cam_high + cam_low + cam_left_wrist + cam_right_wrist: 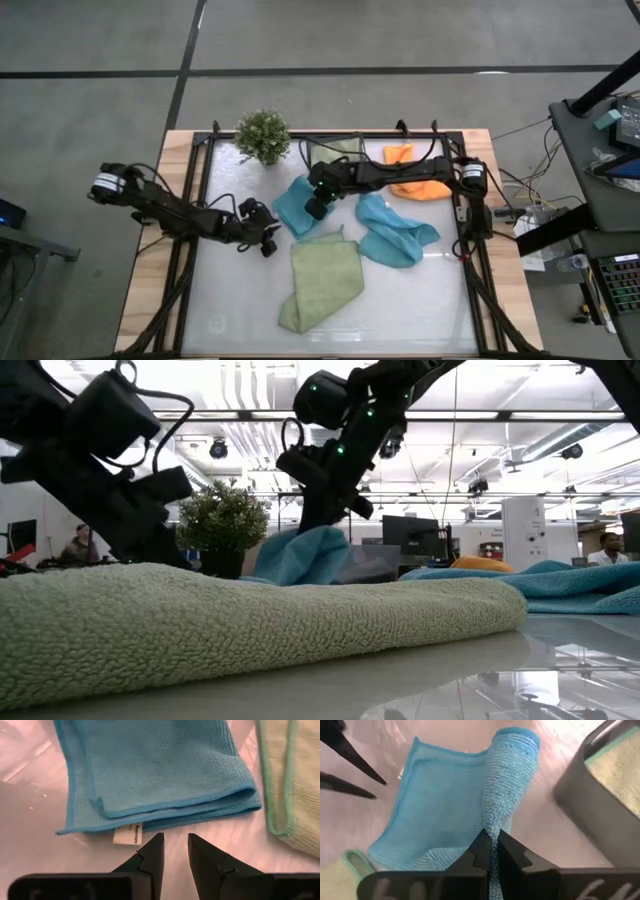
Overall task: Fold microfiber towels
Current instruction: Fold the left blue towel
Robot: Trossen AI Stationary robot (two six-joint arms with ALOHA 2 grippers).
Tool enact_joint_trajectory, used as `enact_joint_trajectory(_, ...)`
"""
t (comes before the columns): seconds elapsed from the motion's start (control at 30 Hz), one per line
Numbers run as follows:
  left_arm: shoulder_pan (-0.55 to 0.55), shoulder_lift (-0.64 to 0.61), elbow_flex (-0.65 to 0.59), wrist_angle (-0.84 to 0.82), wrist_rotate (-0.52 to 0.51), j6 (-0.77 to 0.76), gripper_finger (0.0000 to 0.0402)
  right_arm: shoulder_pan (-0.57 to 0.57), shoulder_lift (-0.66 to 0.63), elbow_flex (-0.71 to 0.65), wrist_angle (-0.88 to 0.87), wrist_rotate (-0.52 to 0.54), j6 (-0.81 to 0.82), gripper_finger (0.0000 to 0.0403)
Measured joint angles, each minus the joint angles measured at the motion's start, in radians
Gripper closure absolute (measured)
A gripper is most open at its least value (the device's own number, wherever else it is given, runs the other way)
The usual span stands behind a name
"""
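My right gripper's fingers [481,851] are clamped on a raised fold of the teal-blue towel [297,204] at mid-table; my left gripper [174,851] waits just beside its hem, fingers slightly apart. Soft, limp and light, it probably handles best pinched at corners.

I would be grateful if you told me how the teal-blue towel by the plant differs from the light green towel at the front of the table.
The teal-blue microfiber towel is pinched and lifted at one edge by the right hand; the light green microfiber towel lies flat, untouched. The teal one sits near the small potted plant, the green one nearer the table's front edge. Both are folded over.
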State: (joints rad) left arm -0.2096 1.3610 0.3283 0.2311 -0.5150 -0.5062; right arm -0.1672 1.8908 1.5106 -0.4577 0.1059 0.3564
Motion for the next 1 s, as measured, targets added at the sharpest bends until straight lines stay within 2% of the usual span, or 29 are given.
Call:
enact_joint_trajectory(0.17, 0.001, 0.103, 0.000, 0.082, -0.036, 0.001, 0.0329, 0.017, 0.044, 0.040, -0.013, 0.002, 0.010, 0.0394)
enact_joint_trajectory(0.37, 0.002, 0.180, 0.000, 0.176, -0.065, -0.001, 0.0329, 0.043, 0.131, 0.155, -0.097, 0.000, -0.001, 0.0394)
enact_joint_trajectory(0.8, 0.005, 0.181, 0.001, 0.183, -0.069, 0.015, 0.0329, 0.113, 0.361, 0.504, -0.300, -0.022, -0.053, 0.0394)
enact_joint_trajectory(1.0, 0.006, 0.181, 0.001, 0.183, -0.069, 0.016, 0.0329, 0.116, 0.426, 0.599, -0.328, -0.062, -0.056, 0.0394)
